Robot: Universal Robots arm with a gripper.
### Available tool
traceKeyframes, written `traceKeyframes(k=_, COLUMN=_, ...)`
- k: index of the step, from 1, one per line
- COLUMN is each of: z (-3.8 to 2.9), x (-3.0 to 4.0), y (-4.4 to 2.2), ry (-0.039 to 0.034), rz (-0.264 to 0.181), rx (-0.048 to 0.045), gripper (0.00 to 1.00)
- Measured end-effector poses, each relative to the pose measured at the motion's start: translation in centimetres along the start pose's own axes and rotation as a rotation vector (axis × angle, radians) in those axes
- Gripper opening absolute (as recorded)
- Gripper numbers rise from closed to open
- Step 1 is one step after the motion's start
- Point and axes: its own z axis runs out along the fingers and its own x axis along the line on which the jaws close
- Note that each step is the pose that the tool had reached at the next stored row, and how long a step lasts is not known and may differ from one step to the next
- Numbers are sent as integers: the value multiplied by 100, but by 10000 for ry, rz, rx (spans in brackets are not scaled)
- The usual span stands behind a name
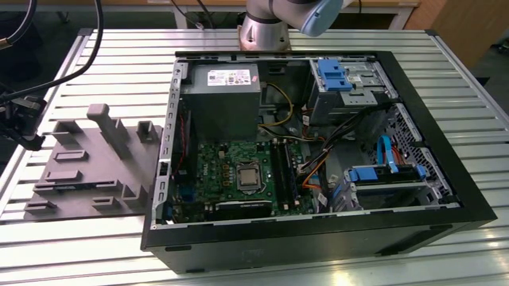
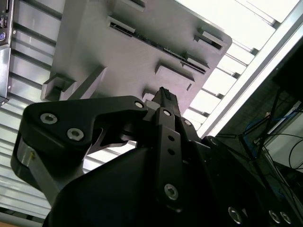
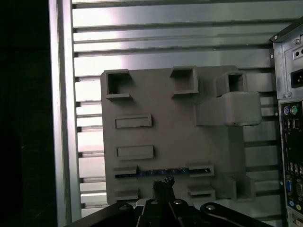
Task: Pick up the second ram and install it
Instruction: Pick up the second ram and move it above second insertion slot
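Exterior view's left: a grey fixture plate (image 1: 83, 170) lay flat on the slatted metal table (image 1: 119, 53), just beside the open computer case (image 1: 318, 238). The plate carried raised blocks, one tall slanted post on its far side, and several narrow holders.

The second ram (image 3: 156, 173) stood on edge in that plate. It was a thin dark strip with blue marks along it, bridging two small holders close to the plate's near edge. Nothing touched it.

My claw (image 3: 164, 182) hung above the plate's near edge, tips pointing down toward the ram and apart from it. The jaws were drawn together and gripped nothing. In the second wrist view the ram showed as a dark line across the plate, beyond my black linkage.

Middle: the case lay on its side with the cover off. Its rear panel (image 3: 289, 142), with ports, faced the plate. Inside, at the far left, sat a grey power supply (image 1: 219, 101). Nearer was the green motherboard (image 1: 211, 173), with a square processor (image 1: 248, 177) and long black slots (image 1: 282, 173) just to the processor's right. Coloured cables (image 1: 314, 173) ran beside the slots. My arm's base (image 1: 263, 33) stood on the table behind the case's far wall.

Exterior view's right: there were two blue drive caddies in the case, one far (image 1: 332, 74) and one near (image 1: 370, 174).
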Motion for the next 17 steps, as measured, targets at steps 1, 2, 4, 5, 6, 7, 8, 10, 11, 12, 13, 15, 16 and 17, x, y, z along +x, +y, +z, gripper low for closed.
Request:
traceKeyframes(k=1, z=0, x=0, y=0, ry=0, rz=0, rx=0, gripper=11)
traceKeyframes(k=2, z=0, x=0, y=0, ry=0, rz=0, rx=0, gripper=11)
traceKeyframes(k=4, z=0, x=0, y=0, ry=0, rz=0, rx=0, gripper=11)
traceKeyframes(k=5, z=0, x=0, y=0, ry=0, rz=-5, rx=0, gripper=11)
traceKeyframes(k=6, z=0, x=0, y=0, ry=2, rz=-39, rx=-1, gripper=11)
traceKeyframes(k=7, z=0, x=0, y=0, ry=4, rz=-100, rx=-2, gripper=11)
traceKeyframes(k=8, z=0, x=0, y=0, ry=7, rz=-165, rx=-4, gripper=11)
traceKeyframes(k=10, z=1, x=0, y=0, ry=14, rz=-327, rx=-7, gripper=11)
traceKeyframes(k=11, z=1, x=0, y=0, ry=18, rz=-417, rx=-10, gripper=11)
traceKeyframes(k=12, z=1, x=0, y=0, ry=23, rz=-517, rx=-12, gripper=11)
traceKeyframes(k=13, z=1, x=0, y=0, ry=28, rz=-634, rx=-15, gripper=11)
traceKeyframes(k=15, z=1, x=0, y=0, ry=39, rz=-883, rx=-21, gripper=11)
traceKeyframes(k=16, z=1, x=0, y=0, ry=45, rz=-1014, rx=-24, gripper=11)
traceKeyframes(k=17, z=2, x=0, y=0, ry=52, rz=-1152, rx=-28, gripper=11)
